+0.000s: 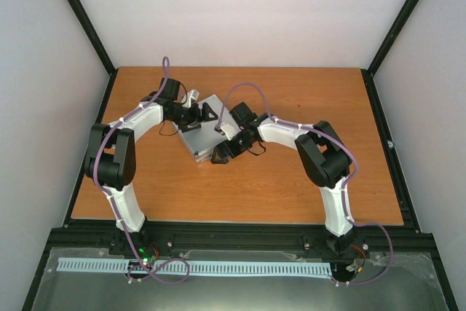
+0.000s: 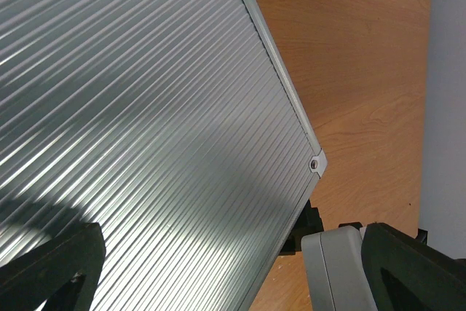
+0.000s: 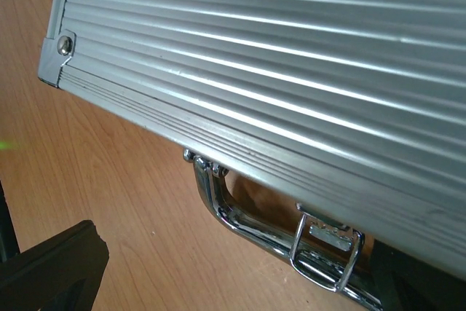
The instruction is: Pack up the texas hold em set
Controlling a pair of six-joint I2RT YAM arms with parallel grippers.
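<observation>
Left gripper [image 2: 231, 260]: released, its two dark fingers [image 2: 51, 271] spread wide and gripping nothing.
Left fingers against case: one sits low over the ribbed lid and throws a shadow on it. The other lies past the lid's edge, over the wood.
Right gripper [image 3: 240, 249]: released too, jaws as wide as they go, nothing between them pinched.
Right fingers [image 3: 51, 271]: the one in clear view hangs over bare wood, apart from the case. The other is only a dark patch at the lower right corner of the wrist view, by the case's front edge.
Aluminium case [image 1: 195, 138]: silver and ribbed, lying flat with the lid down on the base. It sits on the table at mid-depth, somewhat left of centre and turned at an angle to the table's edges, directly between the two grippers.
Handle [image 3: 237, 205]: chromed metal on the case's front side, facing the right gripper and folded low, close to the wood.
Latch [image 3: 328, 253]: a chromed clasp just beside the handle on the same side. The pictures do not show whether it is fastened.
Case contents: hidden by the closed lid.
Table [image 1: 291, 180]: orange-brown wood, with both arms reaching in from the near edge.
</observation>
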